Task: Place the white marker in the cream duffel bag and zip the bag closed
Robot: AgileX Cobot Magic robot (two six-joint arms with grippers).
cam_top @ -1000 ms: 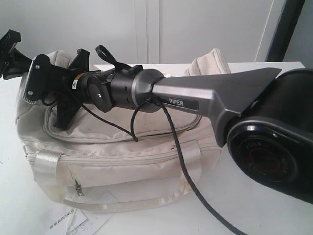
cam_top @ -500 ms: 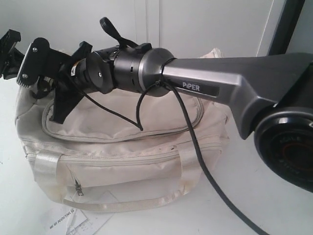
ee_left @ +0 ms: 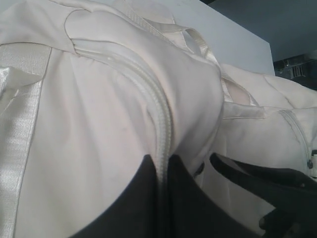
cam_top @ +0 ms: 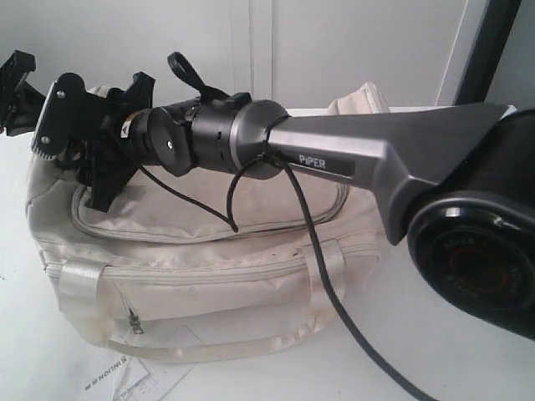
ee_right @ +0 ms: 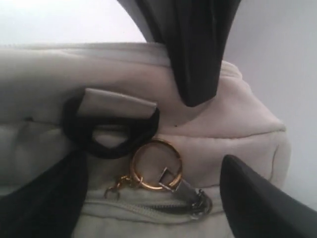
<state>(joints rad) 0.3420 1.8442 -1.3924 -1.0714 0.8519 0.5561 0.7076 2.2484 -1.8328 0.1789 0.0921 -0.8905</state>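
The cream duffel bag (cam_top: 209, 259) lies on the white table, its curved top zip (cam_top: 209, 232) shut along the front. My right arm reaches across it, and the right gripper (cam_top: 100, 138) hovers at the bag's left end. In the right wrist view that gripper (ee_right: 153, 198) is open, with the silver zip pull (ee_right: 185, 191) and its gold ring (ee_right: 156, 163) lying loose between the fingers. My left gripper (ee_left: 166, 163) is shut on the bag's zip seam (ee_left: 166, 134). The white marker is out of view.
A printed paper sheet (cam_top: 125, 376) sticks out under the bag's front. The right arm's black cable (cam_top: 318, 267) hangs over the bag's front. A black strap loop (ee_right: 109, 129) sits on the bag's end, just above the ring. A dark post (cam_top: 489, 42) stands at the back right.
The right arm rose a little over the bag's left end, then sank back. The left gripper and the bag have stayed where they were.
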